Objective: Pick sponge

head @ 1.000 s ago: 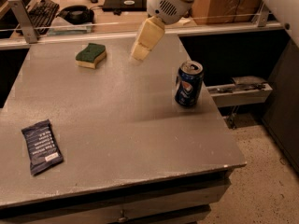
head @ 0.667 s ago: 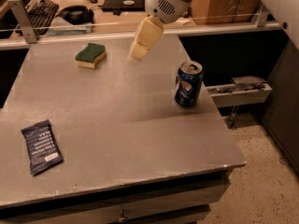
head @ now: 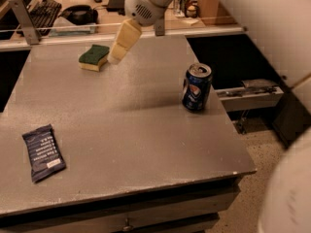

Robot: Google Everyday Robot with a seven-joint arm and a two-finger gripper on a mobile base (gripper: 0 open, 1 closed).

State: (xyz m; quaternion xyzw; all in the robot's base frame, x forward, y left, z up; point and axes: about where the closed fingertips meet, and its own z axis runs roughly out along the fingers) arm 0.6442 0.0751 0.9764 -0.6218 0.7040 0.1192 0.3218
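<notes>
The sponge (head: 94, 57) has a dark green top on a pale yellow base and lies flat near the far left part of the grey table (head: 126, 125). My gripper (head: 116, 56), with cream-yellow padded fingers, hangs from the white arm just right of the sponge, well above the table surface and the sponge. It holds nothing that I can see.
A blue soda can (head: 197, 87) stands upright at the table's right side. A dark blue snack bar wrapper (head: 43, 152) lies near the front left. Behind the table runs a rail, with a keyboard (head: 43, 12) and clutter on a desk beyond. The table's right edge drops to the floor.
My gripper has moved left and a little lower, narrowing the gap to the sponge. The sponge, can and wrapper have not moved.
</notes>
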